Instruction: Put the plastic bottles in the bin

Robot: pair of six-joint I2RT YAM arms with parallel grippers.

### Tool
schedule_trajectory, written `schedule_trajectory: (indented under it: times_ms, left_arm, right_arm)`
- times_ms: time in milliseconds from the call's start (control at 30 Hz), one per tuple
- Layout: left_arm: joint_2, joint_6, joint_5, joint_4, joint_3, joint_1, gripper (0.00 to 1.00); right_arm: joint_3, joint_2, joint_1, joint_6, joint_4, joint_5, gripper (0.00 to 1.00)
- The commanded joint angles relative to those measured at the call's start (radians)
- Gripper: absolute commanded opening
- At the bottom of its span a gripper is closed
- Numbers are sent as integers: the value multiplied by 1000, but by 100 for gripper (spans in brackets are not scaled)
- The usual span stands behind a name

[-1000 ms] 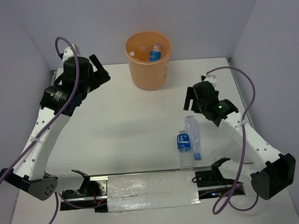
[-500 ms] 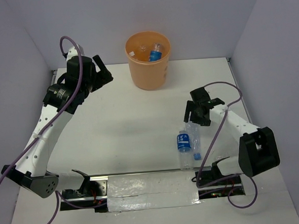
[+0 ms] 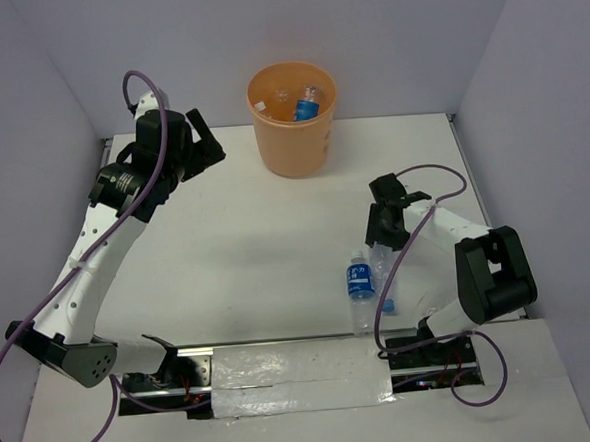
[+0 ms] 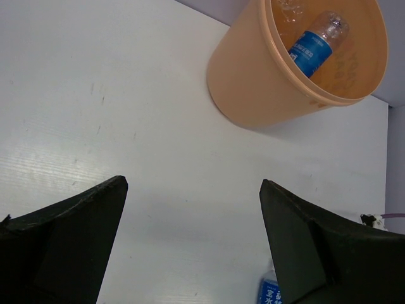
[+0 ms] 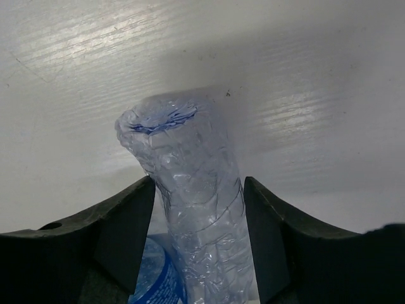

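Observation:
The orange bin [image 3: 294, 131] stands at the back centre; a blue-labelled bottle [image 3: 305, 104] lies inside it, also seen in the left wrist view [image 4: 311, 45] within the bin [image 4: 253, 88]. Two plastic bottles lie side by side at front right: a blue-labelled bottle [image 3: 360, 282] and a clear unlabelled bottle [image 3: 383, 274]. My right gripper [image 3: 381, 242] is down over the clear bottle's far end; its jaws [image 5: 199, 190] press both sides of that crinkly bottle [image 5: 190, 158], with the labelled bottle [image 5: 152, 272] next to it. My left gripper [image 3: 205, 144] hangs open and empty [image 4: 193, 183] left of the bin.
A taped metal rail [image 3: 295, 376] runs along the table's near edge between the arm bases. Grey walls close in the table at the back and both sides. A purple cable [image 3: 442, 172] loops over the right arm.
The right arm has swung in and lowered onto the clear bottle, and its jaws have narrowed onto it. The left arm shifted slightly, still open.

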Motion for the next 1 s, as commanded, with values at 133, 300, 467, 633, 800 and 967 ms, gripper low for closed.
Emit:
schedule_trajectory:
  times_ms: [133,300,467,633,800,967]
  left_arm:
    - [5,17,10,41,5,5,99]
    - [11,20,13,41,12,5,99]
    - [11,20,13,44,9,5,99]
    - [10,20,11,47,5,5,99]
    - [14,25,11,52,0,5,99]
    - [19,26,11,44,-9,5,99]
  right_arm:
    - [24,2,-19,-4,20,71,55]
    - [34,-40,-25,-10,-6,125,45]
    - [106,-98,-23,-25,-55,209,24]
    - [273,-140,-23,-79,-119,312,22]
    - [499,-133,-23,-128,-147,332,18]
    - [775,-91,-22,-159,-86,309,18]
